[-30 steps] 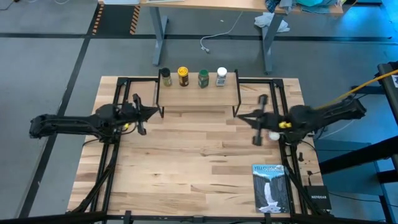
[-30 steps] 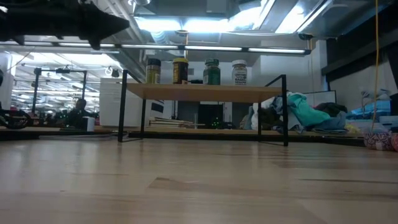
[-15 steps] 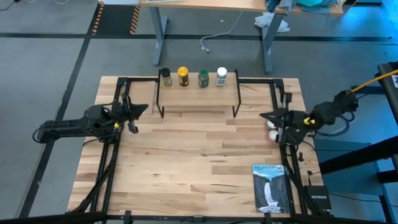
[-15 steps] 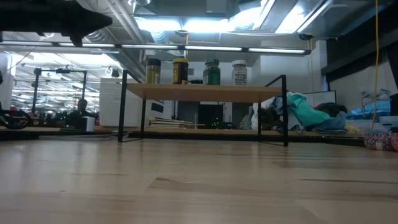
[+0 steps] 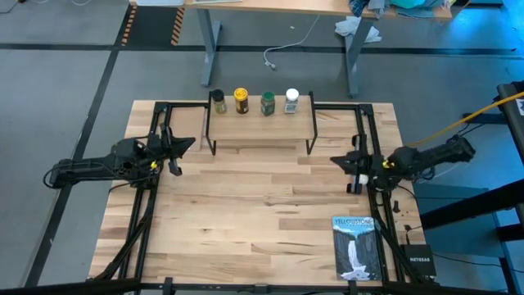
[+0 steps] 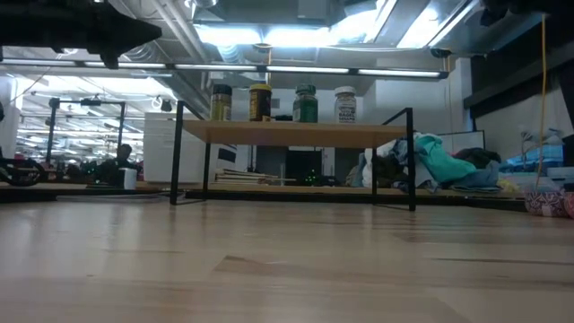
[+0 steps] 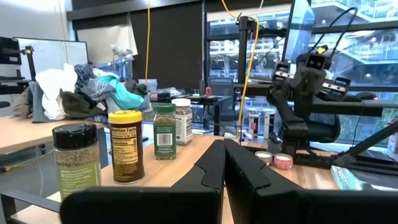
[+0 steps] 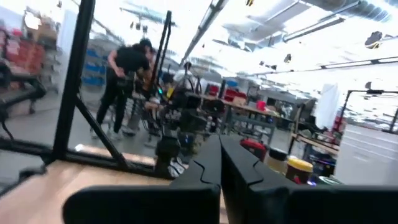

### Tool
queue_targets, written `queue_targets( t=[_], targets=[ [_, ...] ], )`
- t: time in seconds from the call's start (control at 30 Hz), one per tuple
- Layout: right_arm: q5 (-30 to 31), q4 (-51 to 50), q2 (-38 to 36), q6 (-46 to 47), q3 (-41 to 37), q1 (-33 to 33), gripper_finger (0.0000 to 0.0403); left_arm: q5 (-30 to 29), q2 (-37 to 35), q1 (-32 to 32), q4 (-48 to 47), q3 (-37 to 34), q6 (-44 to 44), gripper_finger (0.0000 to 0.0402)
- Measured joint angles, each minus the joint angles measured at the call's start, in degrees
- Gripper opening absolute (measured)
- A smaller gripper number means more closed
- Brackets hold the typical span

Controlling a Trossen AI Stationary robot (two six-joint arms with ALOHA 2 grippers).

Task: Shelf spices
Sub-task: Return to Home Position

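A blue-and-white book (image 5: 357, 246) lies near the bench's (image 5: 262, 205) front right corner. Mid-bench, the left gripper (image 5: 190, 144) and right gripper (image 5: 334, 161) hover at opposite sides, fingers pressed together, empty. Farthest back, the shelf (image 5: 260, 131) carries an upright row: dark-lidded jar (image 5: 218, 101), yellow-lidded amber jar (image 5: 241, 100), green jar (image 5: 268, 103), white-lidded clear jar (image 5: 291, 101).

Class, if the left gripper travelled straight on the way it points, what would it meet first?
Probably nothing at once: the shut left gripper aims over the light wooden shelf with black legs. The clear white-lidded jar stands nearest that line, seemingly just aside; depth is unclear.
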Motion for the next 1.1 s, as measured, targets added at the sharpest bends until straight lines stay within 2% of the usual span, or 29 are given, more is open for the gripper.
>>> queue_targets(
  t=[0.23,0.43,0.7,0.83,0.97,1.1],
  targets=[
    [-15.7,0.1,1.5,10.2,-0.7,-13.1,0.0001,0.0,0.0,0.0,-1.2,0.0,-0.4,0.0],
    [-22.6,0.8,6.2,14.4,-0.7,-20.5,0.0001,0.0,0.0,0.0,-1.3,0.0,0.0,0.0],
    [-24.1,6.8,11.5,14.0,-0.7,-22.9,0.0001,0.0,0.0,0.0,-3.1,0.0,0.0,0.0],
    [-24.1,7.4,11.5,13.3,-0.7,-22.8,0.0001,0.0,0.0,0.0,-3.2,0.0,0.1,0.0],
    [-22.7,5.5,7.7,12.1,-0.7,-22.8,0.0001,0.0,-0.3,0.0,-3.7,0.0,0.2,0.0],
    [-20.0,-2.1,0.3,11.3,-0.7,-22.8,0.0001,0.0,-1.4,0.0,-4.2,0.0,0.4,0.0]
  ],
)
